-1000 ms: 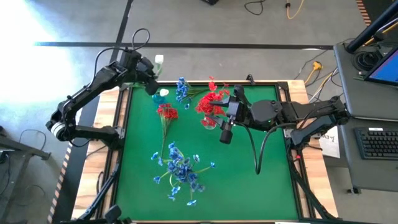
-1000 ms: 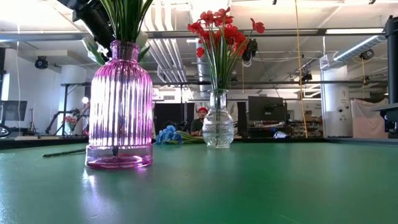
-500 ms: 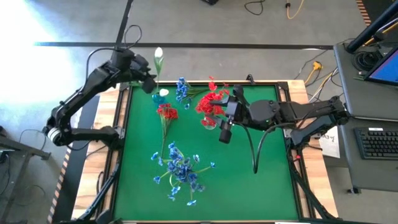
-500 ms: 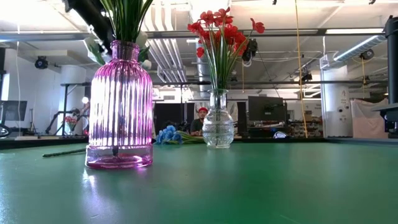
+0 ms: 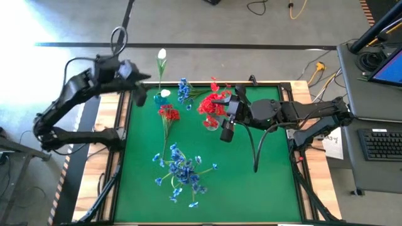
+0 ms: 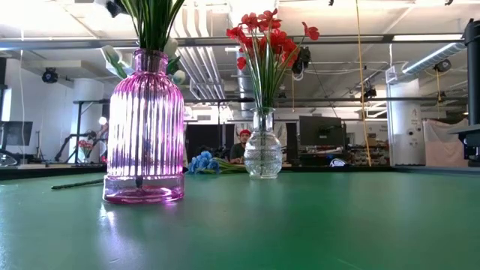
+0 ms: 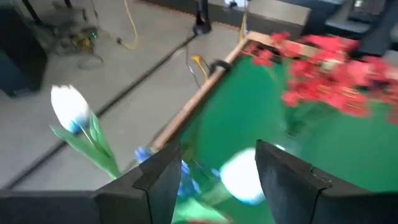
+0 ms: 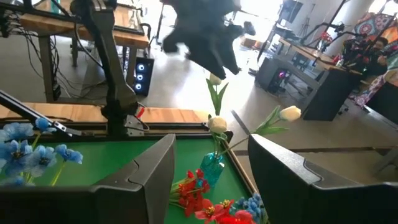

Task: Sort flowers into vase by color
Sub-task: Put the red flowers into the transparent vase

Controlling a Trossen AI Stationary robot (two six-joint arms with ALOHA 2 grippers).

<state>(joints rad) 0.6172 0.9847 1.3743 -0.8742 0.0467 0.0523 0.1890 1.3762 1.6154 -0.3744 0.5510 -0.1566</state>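
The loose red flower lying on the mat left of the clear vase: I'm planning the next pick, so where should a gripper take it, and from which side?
Probably mid-stem. The red flower lies flat on the green mat, bloom toward the far edge and its thin stem trailing toward the blue flowers. Come straight down from above, fingers across the stem, below the bloom and short of the blue pile. The left gripper looks nearer than the right gripper.
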